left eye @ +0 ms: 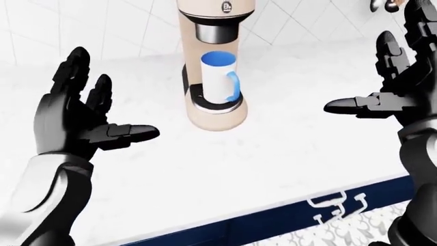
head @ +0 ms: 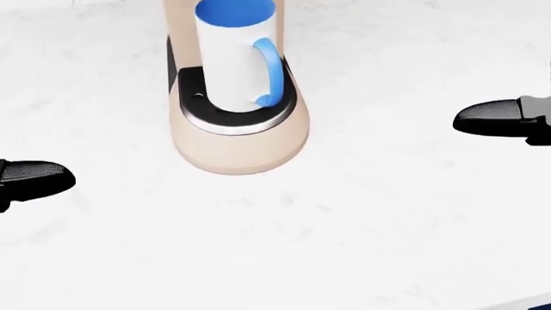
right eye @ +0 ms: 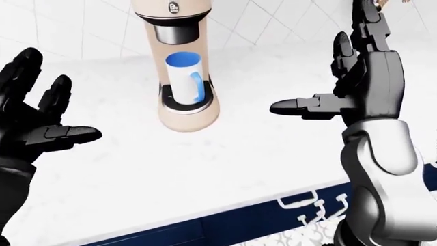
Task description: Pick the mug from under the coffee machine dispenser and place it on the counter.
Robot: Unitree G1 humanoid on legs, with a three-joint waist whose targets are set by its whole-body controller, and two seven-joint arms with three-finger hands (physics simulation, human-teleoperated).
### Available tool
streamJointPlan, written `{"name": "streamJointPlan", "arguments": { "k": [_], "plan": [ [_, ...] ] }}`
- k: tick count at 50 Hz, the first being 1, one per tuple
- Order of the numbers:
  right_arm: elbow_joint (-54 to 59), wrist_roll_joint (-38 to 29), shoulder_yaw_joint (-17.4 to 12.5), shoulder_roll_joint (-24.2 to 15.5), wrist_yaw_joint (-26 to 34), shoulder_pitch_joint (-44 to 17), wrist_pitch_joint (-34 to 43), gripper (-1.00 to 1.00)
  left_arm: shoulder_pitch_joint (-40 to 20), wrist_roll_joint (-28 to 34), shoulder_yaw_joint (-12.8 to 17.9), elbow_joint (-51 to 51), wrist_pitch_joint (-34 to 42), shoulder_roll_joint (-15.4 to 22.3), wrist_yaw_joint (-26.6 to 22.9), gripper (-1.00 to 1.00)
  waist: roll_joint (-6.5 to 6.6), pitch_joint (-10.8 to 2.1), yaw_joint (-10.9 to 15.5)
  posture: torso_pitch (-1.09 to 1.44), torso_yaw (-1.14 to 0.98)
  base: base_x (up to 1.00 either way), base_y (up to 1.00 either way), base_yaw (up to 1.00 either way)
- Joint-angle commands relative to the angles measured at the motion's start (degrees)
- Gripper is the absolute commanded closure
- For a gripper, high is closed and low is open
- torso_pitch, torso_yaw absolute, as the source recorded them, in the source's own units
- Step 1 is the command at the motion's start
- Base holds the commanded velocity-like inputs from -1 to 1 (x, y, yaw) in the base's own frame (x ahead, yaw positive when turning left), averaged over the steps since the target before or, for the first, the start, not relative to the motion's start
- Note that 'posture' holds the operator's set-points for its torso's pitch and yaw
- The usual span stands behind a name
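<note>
A white mug [left eye: 217, 77] with a blue inside and a blue handle stands upright on the drip tray of a beige coffee machine [left eye: 214, 116], right under its dispenser. The handle points to the right. My left hand [left eye: 112, 102] is raised at the left of the left-eye view, open, palm toward the machine and well apart from it. Held up at the right, my right hand [right eye: 314, 72] is also open, its thumb pointing left toward the mug. Nothing is in either hand. In the head view only the thumb tips show, left [head: 34, 177] and right [head: 491, 117].
The machine stands on a white marble counter [left eye: 259, 169] below a white tiled wall [left eye: 116, 25]. Navy cabinet fronts with white drawer handles [left eye: 334, 202] run under the counter's edge at the bottom of the eye views.
</note>
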Motion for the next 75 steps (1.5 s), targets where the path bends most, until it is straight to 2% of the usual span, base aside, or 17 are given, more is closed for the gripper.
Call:
{"name": "streamJointPlan", "arguments": {
  "k": [1, 2, 6, 9, 12, 18, 20, 25, 31, 34, 38, 48, 55, 63, 71, 75],
  "plan": [
    [-1.51, -0.18, -0.69, -0.78, 0.01, -1.15, -1.59, -1.00, -1.01, -1.19, -0.24, -1.25, -2.32, 0.38, -0.21, -1.00, 0.07, -1.22, 0.00, 0.00, 0.00, 0.00, 0.00, 0.00],
    [-1.66, -0.04, -0.77, -0.73, 0.03, -1.20, -1.38, -1.00, -1.29, -2.95, -0.17, -0.94, -1.50, -0.33, 0.29, -1.00, 0.07, -1.19, -0.01, 0.00, 0.00, 0.00, 0.00, 0.00],
    [-1.70, -0.43, -0.55, -0.39, 0.29, -0.68, -1.96, -1.00, -0.72, 0.51, -4.45, -0.88, -1.56, -0.48, -1.37, -1.00, 0.08, -1.15, 0.03, 0.00, 0.00, 0.00, 0.00, 0.00],
    [-1.58, -0.69, -0.55, -0.21, 0.63, -0.51, -2.11, -1.00, -2.97, 3.55, -6.94, -0.16, 0.40, -0.72, -3.02, -1.00, -0.03, -1.17, 0.13, 0.00, 0.00, 0.00, 0.00, 0.00],
    [-1.77, -0.72, -0.53, -0.13, 0.79, -0.47, -1.98, -1.00, -6.92, 4.18, -7.27, 1.06, 3.15, -1.71, -3.74, -1.00, -0.20, -1.12, 0.16, 0.00, 0.00, 0.00, 0.00, 0.00],
    [-1.90, -1.00, -0.41, 0.17, 1.03, -0.31, -2.02, -1.00, -11.08, 8.29, -9.75, 5.51, 3.98, -1.75, -5.98, -1.00, -0.36, -1.00, 0.24, 0.00, 0.00, 0.00, 0.00, 0.00],
    [-2.05, -1.02, -0.40, 0.28, 1.12, -0.18, -2.05, -1.00, -11.50, 10.23, -10.73, 7.36, 4.61, -1.62, -7.11, -1.00, -0.39, -1.08, 0.30, 0.00, 0.00, 0.00, 0.00, 0.00],
    [-2.25, -0.82, -0.47, 0.28, 1.13, -0.34, -1.84, -1.00, -12.96, 12.39, -10.84, 11.94, 4.53, -3.69, -8.75, -1.00, -0.52, -1.11, 0.39, 0.00, 0.00, 0.00, 0.00, 0.00],
    [-2.35, -0.46, -0.84, -0.08, 1.05, -0.54, -1.49, -1.00, -15.68, 14.79, -12.35, 15.92, 1.37, -7.92, -2.65, -1.00, -0.95, -1.20, 0.42, 0.00, 0.00, 0.00, 0.00, 0.00],
    [-2.11, -0.31, -0.89, -0.41, 0.93, -0.89, -1.39, -1.00, -17.27, 13.97, -12.01, 16.38, 1.51, -8.64, 0.23, -1.00, -1.17, -1.30, 0.49, 0.00, 0.00, 0.00, 0.00, 0.00],
    [-2.23, -0.12, -0.85, -0.55, 0.73, -1.03, -1.20, -1.00, -17.95, 13.58, -13.96, 16.48, 0.99, -9.48, 2.28, -1.00, -1.27, -1.30, 0.40, 0.00, 0.00, 0.00, 0.00, 0.00],
    [-1.95, -0.23, -0.93, -0.57, 0.91, -0.65, -1.67, -1.00, -19.95, 15.32, -18.01, 17.39, 0.77, -12.22, 2.73, -1.00, -1.39, -1.52, 0.53, 0.00, 0.00, 0.00, 0.00, 0.00],
    [-1.65, -0.24, -1.09, -0.52, 1.00, -0.37, -2.05, -1.00, -26.07, 17.85, -19.53, 23.03, -0.68, -14.24, 2.39, -1.00, -1.67, -1.57, 0.59, 0.00, 0.00, 0.00, 0.00, 0.00],
    [-1.35, -0.46, -0.97, -0.22, 1.12, 0.16, -2.76, -1.00, -27.70, 20.26, -21.58, 26.44, -2.62, -16.58, 1.44, -1.00, -1.90, -1.77, 0.57, 0.00, 0.00, 0.00, 0.00, 0.00],
    [-1.39, -0.33, -1.41, -0.42, 1.27, 0.15, -2.59, -1.00, -28.05, 22.40, -22.94, 27.67, -3.88, -19.78, 3.20, -1.00, -1.98, -1.81, 0.62, 0.00, 0.00, 0.00, 0.00, 0.00],
    [-1.23, -0.39, -1.17, -0.37, 1.12, 0.21, -2.80, -1.00, -30.23, 23.80, -23.36, 29.15, -5.09, -21.07, 4.79, -1.00, -2.12, -1.75, 0.71, 0.00, 0.00, 0.00, 0.00, 0.00]
  ]
}}
